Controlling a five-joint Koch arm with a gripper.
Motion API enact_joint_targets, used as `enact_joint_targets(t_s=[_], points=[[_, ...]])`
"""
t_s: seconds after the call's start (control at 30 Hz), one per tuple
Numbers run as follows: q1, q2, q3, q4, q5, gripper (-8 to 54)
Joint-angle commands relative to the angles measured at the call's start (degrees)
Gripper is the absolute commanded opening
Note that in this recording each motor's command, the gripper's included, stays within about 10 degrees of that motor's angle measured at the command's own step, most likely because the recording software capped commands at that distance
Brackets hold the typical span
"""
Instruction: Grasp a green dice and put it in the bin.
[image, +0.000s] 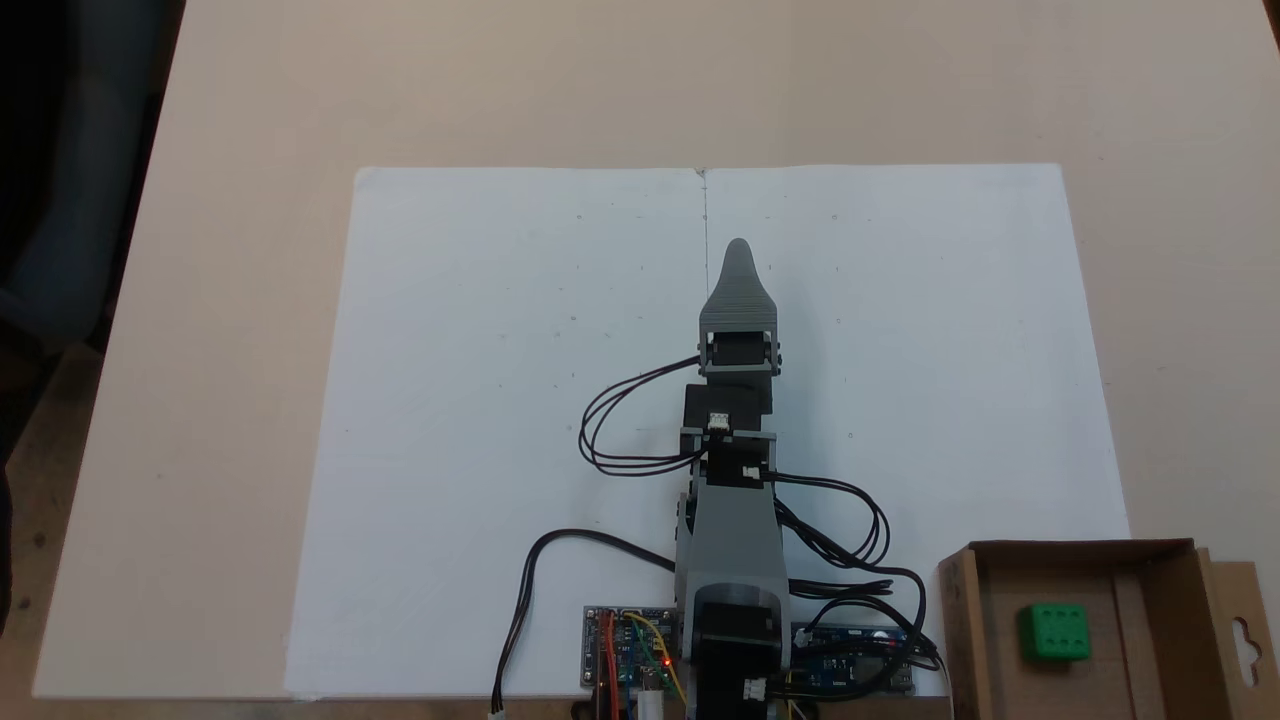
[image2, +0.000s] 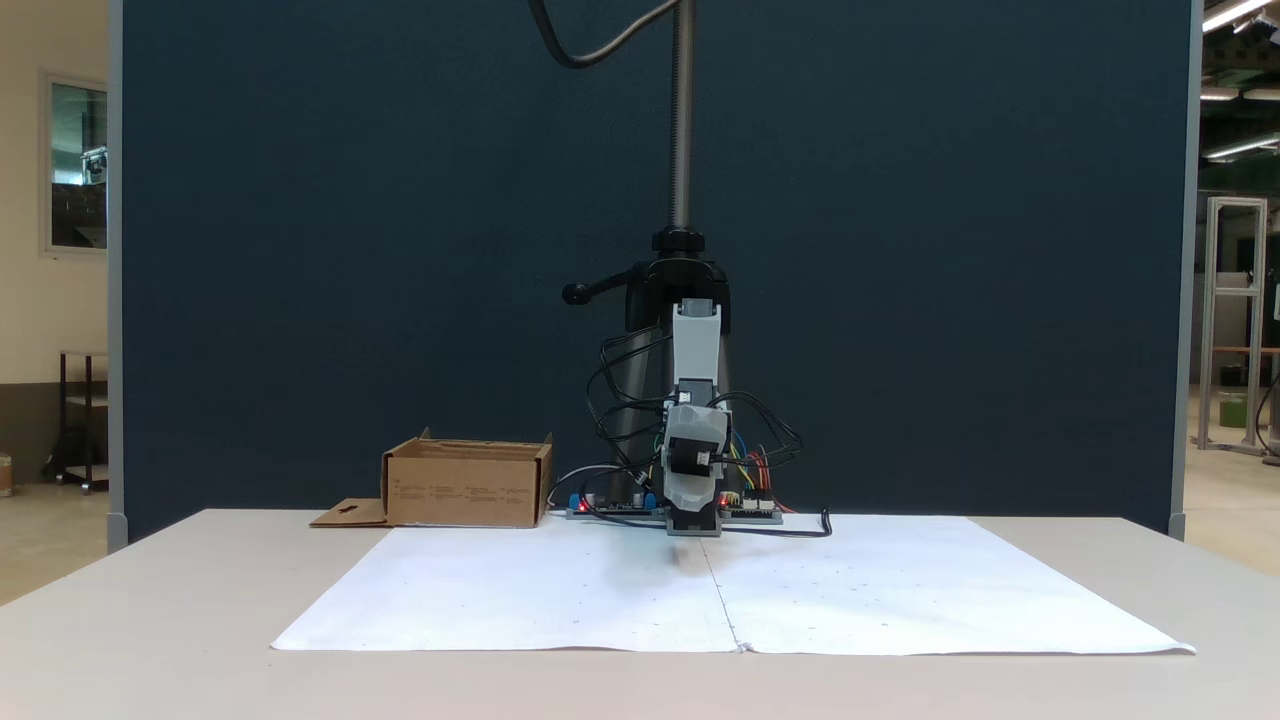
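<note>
The green dice (image: 1054, 632) lies inside the bin (image: 962, 620), a brown cardboard box at the lower right of a fixed view, with several pips facing up. In another fixed view the bin (image2: 465, 490) stands left of the arm's base and its walls hide the dice. My gripper (image: 738, 250) points out over the white paper, well away from the bin, and nothing shows between its jaws. One grey jaw lies over the other, so a single tip shows. Seen head-on, the gripper (image2: 693, 520) points level, clear above the paper.
Two white sheets (image: 480, 400) cover the middle of the beige table (image: 220, 200). Circuit boards (image: 625, 650) and looping black cables (image: 610, 430) sit around the arm's base. The bin's flap (image: 1245, 640) juts out sideways. A stand pole (image2: 682, 110) rises behind the arm.
</note>
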Motion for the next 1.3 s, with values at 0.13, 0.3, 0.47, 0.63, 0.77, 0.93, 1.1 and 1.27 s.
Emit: enact_joint_targets(t_s=[0.13,0.3,0.47,0.63,0.77,0.93,1.1,1.27], points=[[0.0,6.68,4.22,-13.08,-1.85,44.0],[0.0,6.77,4.22,-17.21,3.6,44.6],[-0.09,6.77,4.22,-20.99,12.04,45.4],[-0.18,6.77,4.22,-24.85,12.22,45.4],[-0.26,6.77,4.22,-27.93,11.87,45.4],[-0.26,6.77,4.22,-31.97,9.49,45.4],[-0.26,6.68,4.22,-33.84,5.63,45.4],[0.53,6.59,4.22,-33.49,3.25,45.4]])
